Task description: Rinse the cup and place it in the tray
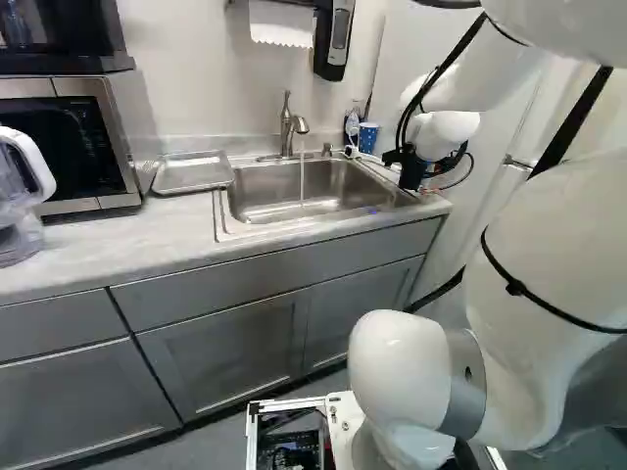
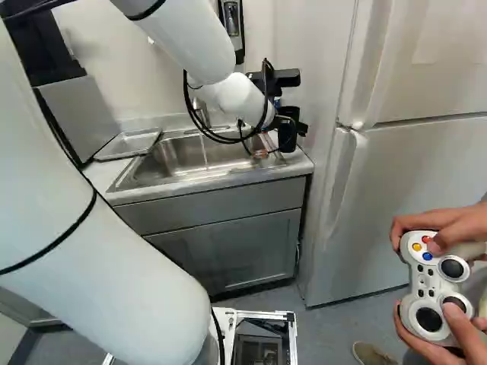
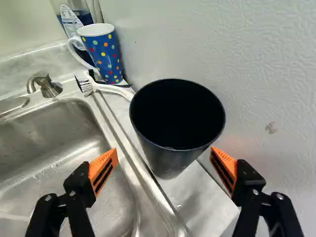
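Observation:
Over the right end of the sink my gripper (image 2: 274,147) hangs low at the counter. In the wrist view the gripper (image 3: 164,152) is open, its orange-padded fingers wide apart. A black cup (image 3: 177,118) stands upright on the counter strip between sink and fridge, just ahead of the gap between the fingers; neither finger visibly grips it. The cup's inside is dark. A thin stream of water falls from the faucet (image 1: 288,125) into the sink (image 1: 233,201). The metal tray (image 1: 192,172) lies on the counter left of the sink.
A spotted blue mug (image 3: 104,53) and a white brush (image 3: 111,89) are behind the cup. The fridge (image 2: 396,182) rises close beside it. A microwave (image 1: 73,142) and a clear pitcher (image 1: 20,196) stand left of the tray. Hands hold a game controller (image 2: 435,285) at the right.

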`<state>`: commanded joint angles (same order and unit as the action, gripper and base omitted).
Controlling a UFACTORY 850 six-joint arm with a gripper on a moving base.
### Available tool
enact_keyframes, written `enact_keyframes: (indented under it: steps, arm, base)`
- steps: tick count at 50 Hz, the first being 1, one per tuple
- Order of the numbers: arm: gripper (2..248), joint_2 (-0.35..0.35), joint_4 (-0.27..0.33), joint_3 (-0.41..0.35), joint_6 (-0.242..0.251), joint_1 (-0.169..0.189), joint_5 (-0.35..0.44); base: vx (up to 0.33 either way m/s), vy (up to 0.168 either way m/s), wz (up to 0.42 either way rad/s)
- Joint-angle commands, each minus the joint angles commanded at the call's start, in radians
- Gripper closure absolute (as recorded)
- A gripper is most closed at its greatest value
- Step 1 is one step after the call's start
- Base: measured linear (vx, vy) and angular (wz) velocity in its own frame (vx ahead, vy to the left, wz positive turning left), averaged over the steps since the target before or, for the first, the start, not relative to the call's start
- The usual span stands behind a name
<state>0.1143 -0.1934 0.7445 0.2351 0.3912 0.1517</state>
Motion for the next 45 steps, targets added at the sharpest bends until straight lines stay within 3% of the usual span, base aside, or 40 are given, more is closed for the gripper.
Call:
enact_keyframes:
  steps: [30, 45]
  arm:
    - [3, 0.000, -0.006, 0.000, 0.000, 0.000, 0.000]
    - [3, 0.002, -0.064, -0.002, 0.000, -0.003, 0.000]
  base:
    - [0.000, 0.000, 0.000]
    - [0.000, 0.000, 0.000]
